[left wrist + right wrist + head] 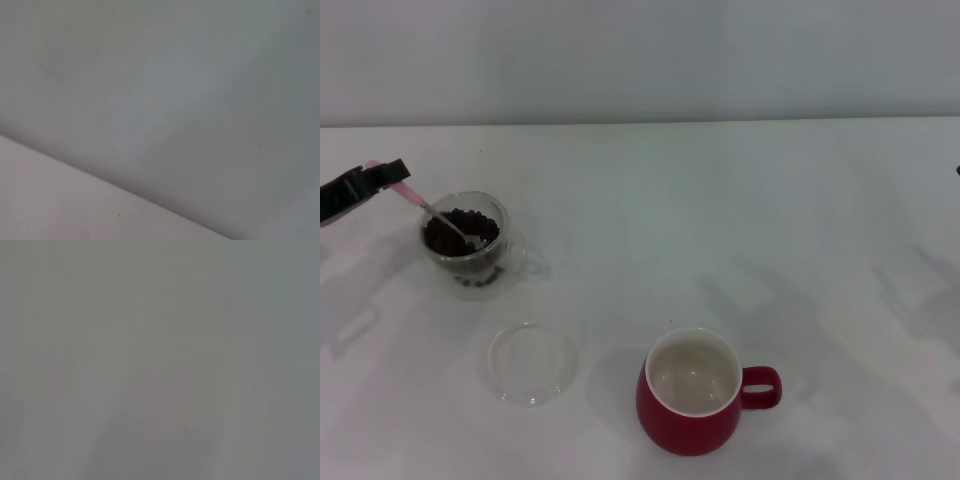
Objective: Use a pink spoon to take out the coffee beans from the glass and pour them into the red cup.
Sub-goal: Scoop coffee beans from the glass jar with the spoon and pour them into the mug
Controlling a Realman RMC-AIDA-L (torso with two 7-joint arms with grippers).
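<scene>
The pink spoon (420, 203) is gripped by the closed left claw (392, 177), its bowl sunk among the coffee beans (470, 226) in the glass (466, 245); the red cup (692, 403) stands at four o'clock.

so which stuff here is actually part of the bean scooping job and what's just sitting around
Part of the job:
- left gripper, holding the pink spoon
- coffee beans
- glass
- red cup, no beans in it yet

Just lying about:
- clear glass dish, between glass and cup
- white table
</scene>
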